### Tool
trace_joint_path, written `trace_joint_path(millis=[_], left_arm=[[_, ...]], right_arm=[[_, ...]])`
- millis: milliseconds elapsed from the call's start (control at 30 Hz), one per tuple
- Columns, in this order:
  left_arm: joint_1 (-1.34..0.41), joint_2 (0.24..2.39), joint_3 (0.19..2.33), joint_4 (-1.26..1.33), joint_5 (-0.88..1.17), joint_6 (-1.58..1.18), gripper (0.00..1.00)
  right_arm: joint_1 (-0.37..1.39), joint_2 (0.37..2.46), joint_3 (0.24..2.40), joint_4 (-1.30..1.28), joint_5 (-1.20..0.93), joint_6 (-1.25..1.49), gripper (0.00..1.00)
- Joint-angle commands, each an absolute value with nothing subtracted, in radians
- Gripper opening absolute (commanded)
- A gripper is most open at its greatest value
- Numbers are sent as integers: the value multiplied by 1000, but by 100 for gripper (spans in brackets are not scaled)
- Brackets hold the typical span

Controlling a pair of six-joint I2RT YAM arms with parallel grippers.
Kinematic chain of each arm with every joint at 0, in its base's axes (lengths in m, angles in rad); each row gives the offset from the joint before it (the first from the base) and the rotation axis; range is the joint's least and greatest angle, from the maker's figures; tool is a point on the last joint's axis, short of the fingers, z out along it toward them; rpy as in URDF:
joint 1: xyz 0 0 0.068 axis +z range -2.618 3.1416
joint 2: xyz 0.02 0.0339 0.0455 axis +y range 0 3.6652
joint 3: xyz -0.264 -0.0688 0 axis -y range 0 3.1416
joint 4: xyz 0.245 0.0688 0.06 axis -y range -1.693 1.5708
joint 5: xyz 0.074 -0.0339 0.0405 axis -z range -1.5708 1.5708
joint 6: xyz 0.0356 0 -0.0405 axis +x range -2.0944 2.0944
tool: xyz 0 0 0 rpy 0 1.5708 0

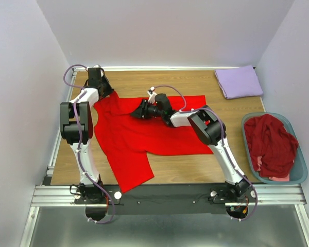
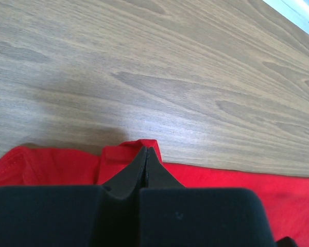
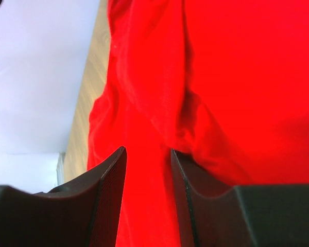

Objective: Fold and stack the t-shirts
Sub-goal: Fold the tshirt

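A: Where is the left arm?
B: It reaches to the far left corner with its wrist tipped down. The left gripper (image 1: 105, 92) has its 2 fingers (image 2: 131, 172) pressed together on a pinch of the red t-shirt (image 2: 51, 167).
A: And the right?
B: Its elbow is folded and its forearm points left across the middle. The right gripper (image 1: 135, 113) sits low, fingers (image 3: 110, 177) parted.
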State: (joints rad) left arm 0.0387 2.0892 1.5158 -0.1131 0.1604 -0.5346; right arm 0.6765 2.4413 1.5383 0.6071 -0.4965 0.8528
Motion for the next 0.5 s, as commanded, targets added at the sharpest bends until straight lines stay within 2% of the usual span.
trace_joint_path(millis=[0,467], left_arm=[[34,2099,1531,-107,179,-505,0],[34,2063,1520,-141,179,-471,0]], right_arm=[[715,2488,1572,684,-370,957,48],[732,2542,1620,699,-249,1097,48]])
